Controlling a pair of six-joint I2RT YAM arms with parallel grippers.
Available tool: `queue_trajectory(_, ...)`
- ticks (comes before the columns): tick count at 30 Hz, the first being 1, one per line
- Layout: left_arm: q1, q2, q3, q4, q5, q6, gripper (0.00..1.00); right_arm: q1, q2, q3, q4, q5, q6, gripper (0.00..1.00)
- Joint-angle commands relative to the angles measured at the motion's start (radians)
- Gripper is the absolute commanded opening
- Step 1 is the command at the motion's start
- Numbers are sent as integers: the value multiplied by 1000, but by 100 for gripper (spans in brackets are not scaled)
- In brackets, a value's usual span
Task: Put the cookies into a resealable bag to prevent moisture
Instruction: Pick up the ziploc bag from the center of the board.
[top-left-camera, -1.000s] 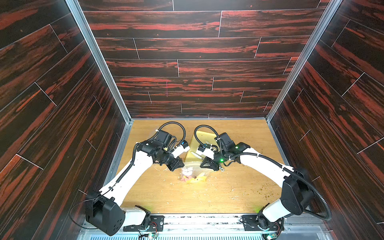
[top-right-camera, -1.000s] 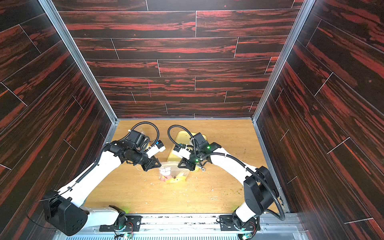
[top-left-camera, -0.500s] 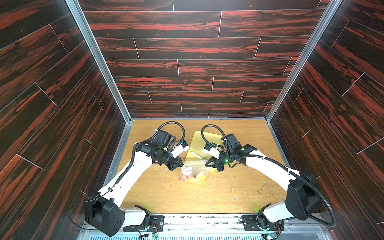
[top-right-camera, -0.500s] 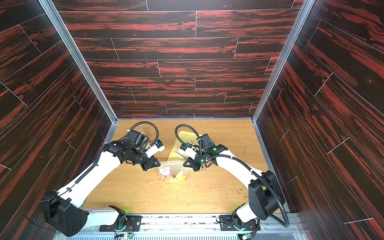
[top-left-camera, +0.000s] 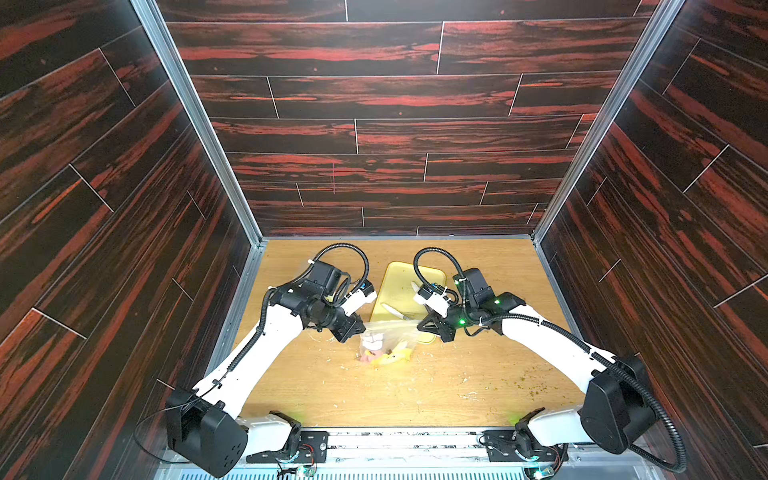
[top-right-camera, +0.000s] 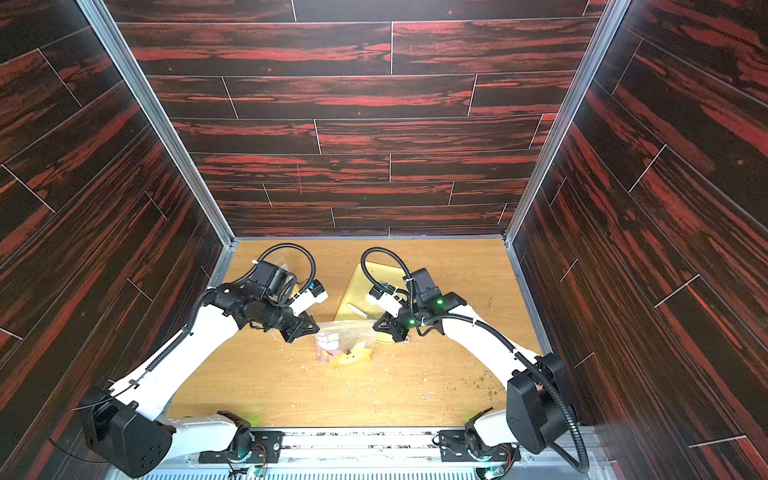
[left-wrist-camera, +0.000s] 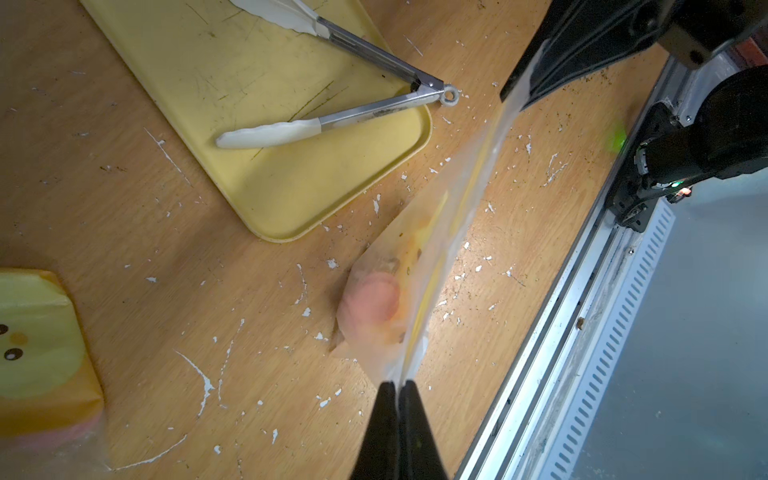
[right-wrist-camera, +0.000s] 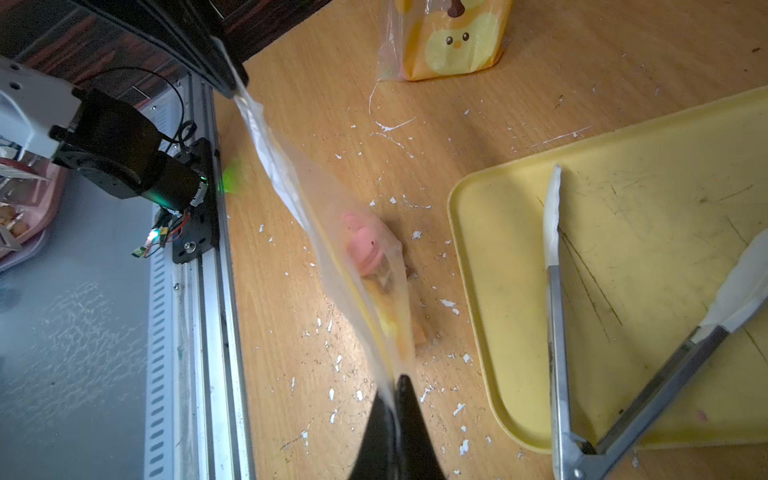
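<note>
While the left gripper and right gripper each clench one top end of the bag, the cookies lie inside its sagging bottom, beside the tray; pull evenly and level, so the seal lines up; avoid tearing.

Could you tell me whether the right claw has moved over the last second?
Yes. The right claw has shifted toward the robot's right across the yellow tray, uncovering more of it, and is now shut on the bag.
</note>
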Motion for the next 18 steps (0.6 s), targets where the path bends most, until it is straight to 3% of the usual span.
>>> queue_trajectory(1, 6, -35, -7, 2, -61, -36, 0, -5, -21, 15, 7, -48, 3, 0)
queue_trajectory(6, 16, -45, 35, 26, -260, -156, 0, 15, 43, 97, 110, -94, 50, 4)
queue_trajectory(11, 59, -35, 84, 33, -438, -278, 0, 29, 185, 245, 168, -41, 68, 33)
queue_trajectory(14, 118, -18, 90, 96, -516, -390, 0, 29, 183, 264, 235, 43, 96, 43)
queue_trajectory(18, 159, 37, 96, 196, -527, -525, 0, 25, 161, 265, 282, 128, 111, 51)
